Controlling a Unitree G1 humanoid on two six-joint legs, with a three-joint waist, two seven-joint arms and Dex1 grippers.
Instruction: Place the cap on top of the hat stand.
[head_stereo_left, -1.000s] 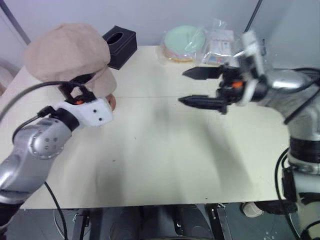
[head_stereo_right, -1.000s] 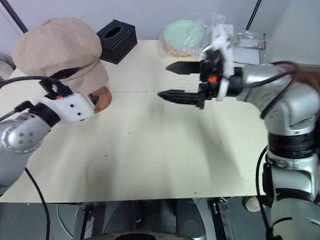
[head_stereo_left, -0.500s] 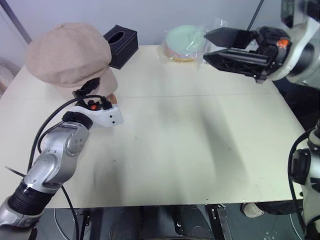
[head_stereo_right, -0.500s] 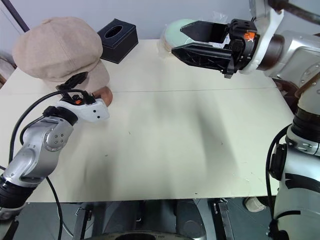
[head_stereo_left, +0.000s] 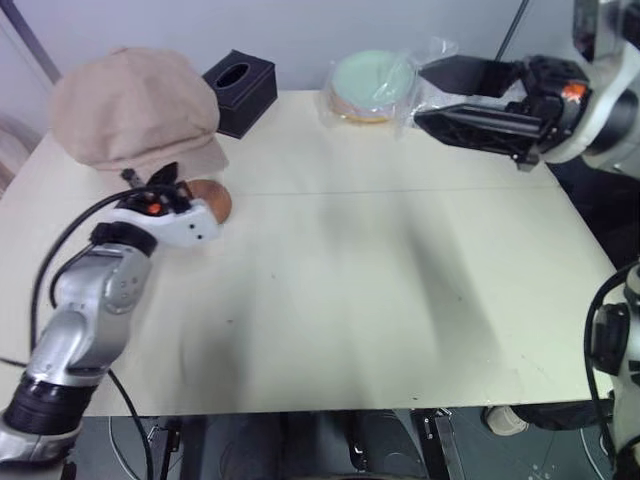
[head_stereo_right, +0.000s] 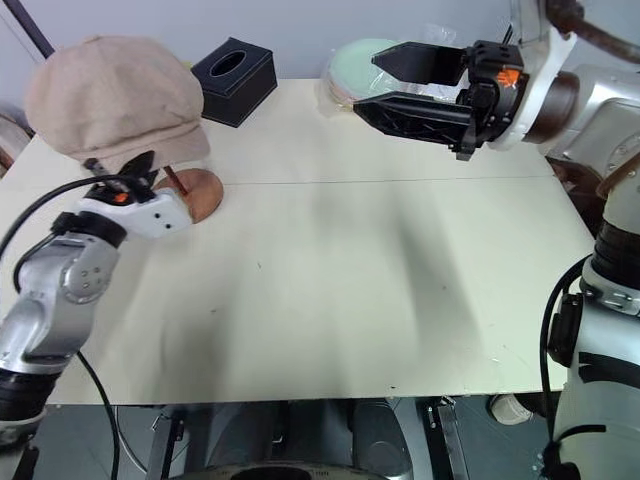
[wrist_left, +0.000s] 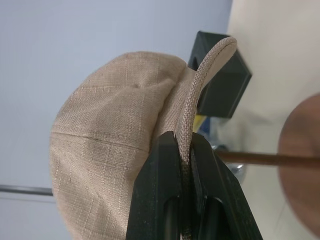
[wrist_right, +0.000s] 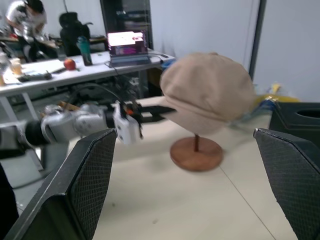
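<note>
On the far left, the soft beige-tan fabric cap (head_stereo_left: 135, 105) with its puffy crown sits on top of the reddish-brown wooden hat stand (head_stereo_right: 195, 192), whose round flat base rests on the cream table (head_stereo_left: 340, 290). My left gripper (wrist_left: 185, 150) has its black fingers pressed together on the cap's stitched brim edge, so I judge the cap is seated but not yet let go. Just behind stands a black tissue box (head_stereo_left: 240, 90). Further right lies a bagged stack of pale green plates (head_stereo_left: 372, 85). On the right, my right gripper (head_stereo_left: 455, 95) hangs raised above the table's far edge, jaws spread wide, holding nothing. What remains, as I read it: release the brim and withdraw.
</note>
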